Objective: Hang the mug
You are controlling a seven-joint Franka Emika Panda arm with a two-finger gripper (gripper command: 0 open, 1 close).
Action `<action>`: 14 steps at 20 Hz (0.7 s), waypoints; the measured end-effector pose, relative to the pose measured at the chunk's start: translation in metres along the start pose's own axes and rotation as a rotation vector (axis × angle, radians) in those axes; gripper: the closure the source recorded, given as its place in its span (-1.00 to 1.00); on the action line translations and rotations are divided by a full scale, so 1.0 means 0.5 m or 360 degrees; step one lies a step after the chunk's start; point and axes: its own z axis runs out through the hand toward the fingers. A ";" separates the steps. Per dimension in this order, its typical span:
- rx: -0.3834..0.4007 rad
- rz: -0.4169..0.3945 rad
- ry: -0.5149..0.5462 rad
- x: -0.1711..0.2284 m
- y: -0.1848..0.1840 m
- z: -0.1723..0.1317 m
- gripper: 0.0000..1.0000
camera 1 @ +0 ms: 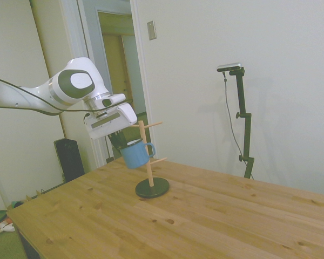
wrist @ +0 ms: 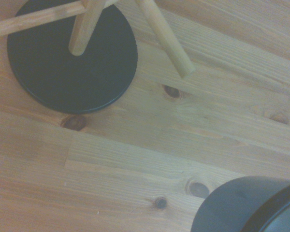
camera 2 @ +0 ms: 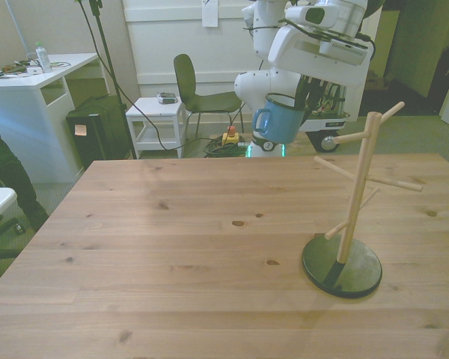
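Note:
My gripper (camera 1: 120, 143) is shut on the rim of the blue mug (camera 1: 134, 155) and holds it tilted in the air above the table. In the side view the mug's loop handle (camera 1: 150, 150) overlaps the pole of the wooden mug tree (camera 1: 146, 156), between its upper and lower pegs. The front view shows the mug (camera 2: 278, 120) hanging from the gripper (camera 2: 299, 101), behind the tree (camera 2: 357, 194) and toward the front view's left of it, handle (camera 2: 260, 120) facing left. In the wrist view the tree's black base (wrist: 72, 58) and the mug's dark edge (wrist: 251, 205) show.
The tree stands on a round black base (camera 2: 341, 265) near the front view's right side of the wooden table (camera 2: 172, 247). Several pegs stick out from the pole at different heights. A chair (camera 2: 191, 86), a white cart (camera 2: 156, 120) and a desk (camera 2: 30, 82) stand beyond the table.

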 end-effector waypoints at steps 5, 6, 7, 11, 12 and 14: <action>-0.0001 0.0015 -0.0010 0.028 -0.009 -0.001 1.00; -0.0002 0.0014 -0.0013 0.031 -0.012 0.001 1.00; -0.0003 0.0011 -0.0017 0.033 -0.017 0.005 1.00; -0.0002 -0.0016 -0.0023 0.029 -0.037 0.010 1.00; 0.0000 -0.0024 -0.0023 0.026 -0.043 0.008 1.00; -0.0001 -0.0039 -0.0024 0.020 -0.053 0.002 1.00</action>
